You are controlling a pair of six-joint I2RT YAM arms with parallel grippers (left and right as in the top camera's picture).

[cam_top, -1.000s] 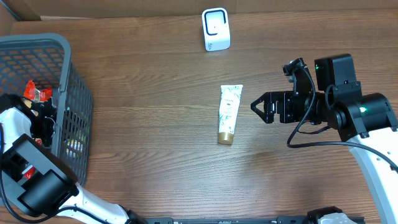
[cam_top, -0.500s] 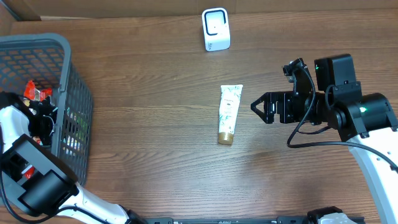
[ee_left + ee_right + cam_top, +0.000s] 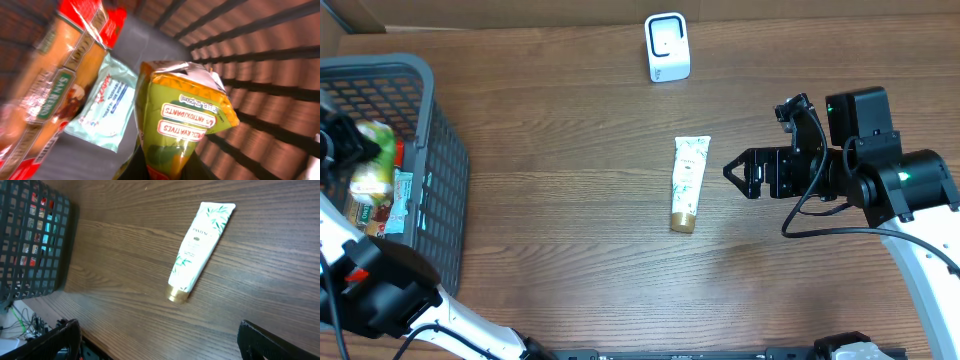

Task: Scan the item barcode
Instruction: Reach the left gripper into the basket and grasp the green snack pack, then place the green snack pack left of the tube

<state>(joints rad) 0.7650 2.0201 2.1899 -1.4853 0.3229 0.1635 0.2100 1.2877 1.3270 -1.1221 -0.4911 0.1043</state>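
wood surface [image 3: 570, 220] with a grey basket [image 3: 445, 200] at its left edge. right hand [image 3: 738, 172] gapes wide, empty. left hand [image 3: 340, 142] is clamped on the green pouch [image 3: 185, 115] (inside the basket's outline), well apart from the white scanner [image 3: 667, 47].

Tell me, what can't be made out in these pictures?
Barcode: none shows on the tube, overhead or right wrist view; print too small.
Left claw: left wrist view, hidden behind the green pouch and cut by the bottom edge.
Other packets in the basket: left wrist view, blurred by motion.
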